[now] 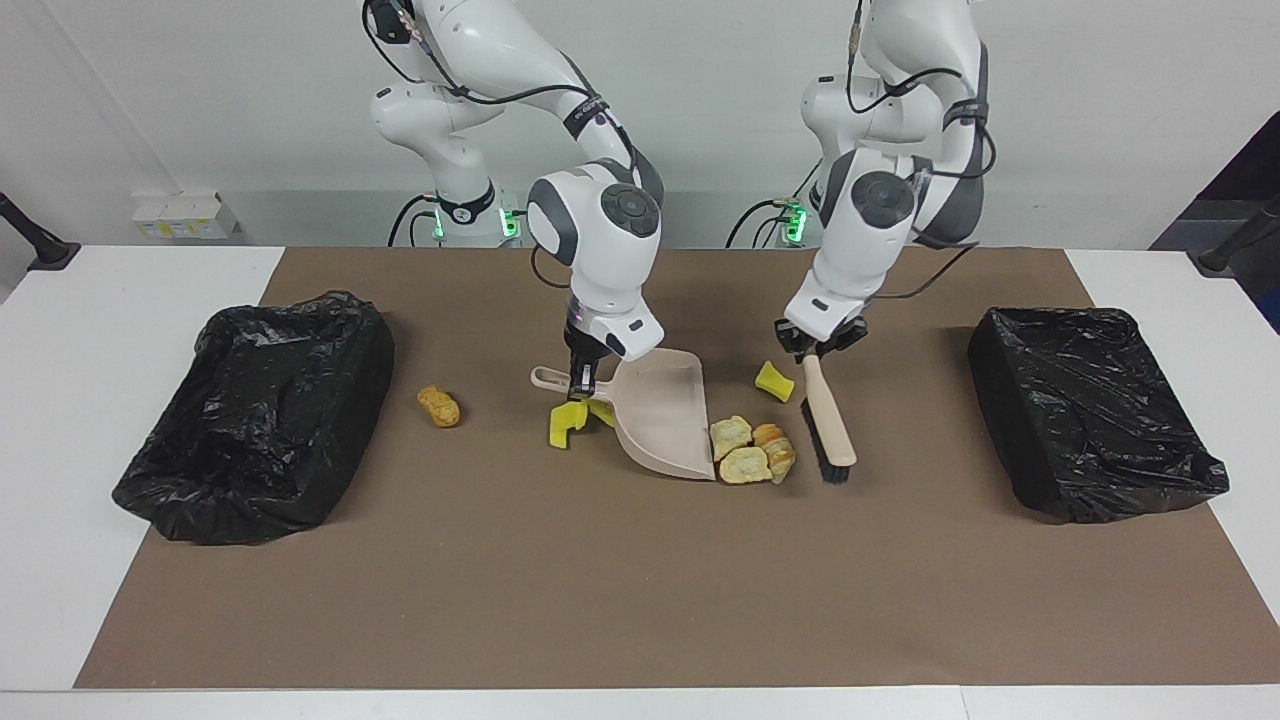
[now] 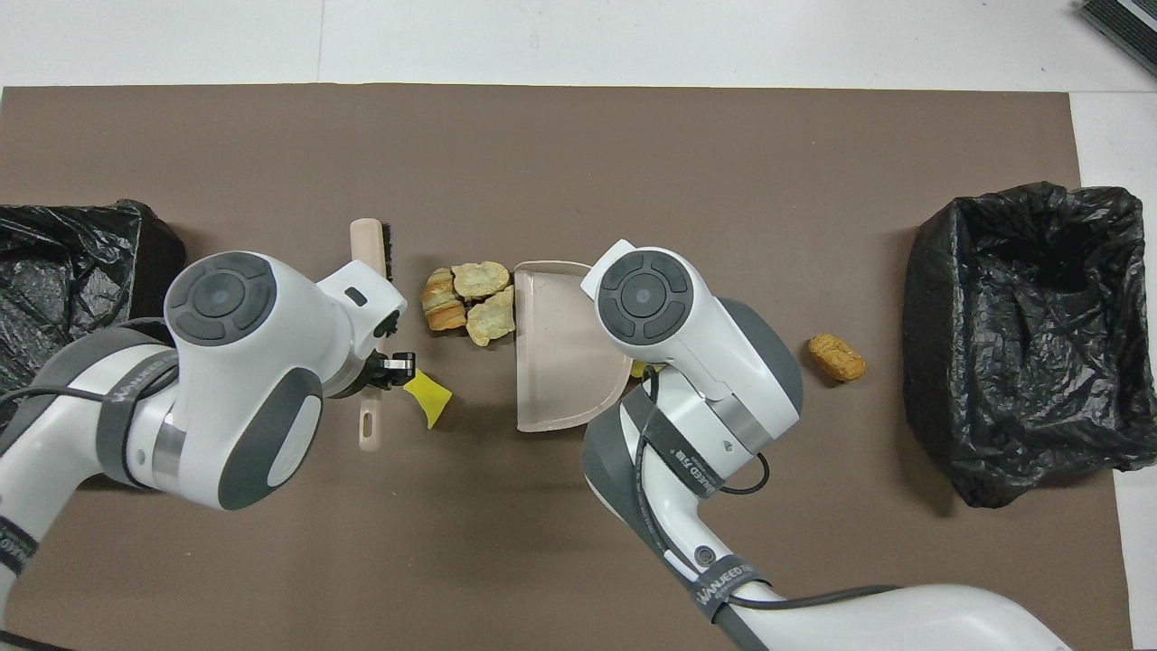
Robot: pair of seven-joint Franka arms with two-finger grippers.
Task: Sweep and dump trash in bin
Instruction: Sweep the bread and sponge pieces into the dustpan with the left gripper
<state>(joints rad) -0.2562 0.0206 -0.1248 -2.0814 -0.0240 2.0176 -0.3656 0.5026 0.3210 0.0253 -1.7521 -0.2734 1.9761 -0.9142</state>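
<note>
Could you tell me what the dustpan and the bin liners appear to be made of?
The dustpan looks like smooth beige moulded plastic, with an even matte sheen. The liners look like thin black plastic film, crinkled and glossy with highlights.

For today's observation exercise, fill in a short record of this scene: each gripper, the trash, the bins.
left gripper: shut on brush handle
right gripper: shut on dustpan handle
bread-like chunks: piled at dustpan's open edge, not inside
yellow sponge pieces: one beside brush, others under dustpan handle
nugget: loose on mat
bins: one at each end
</note>
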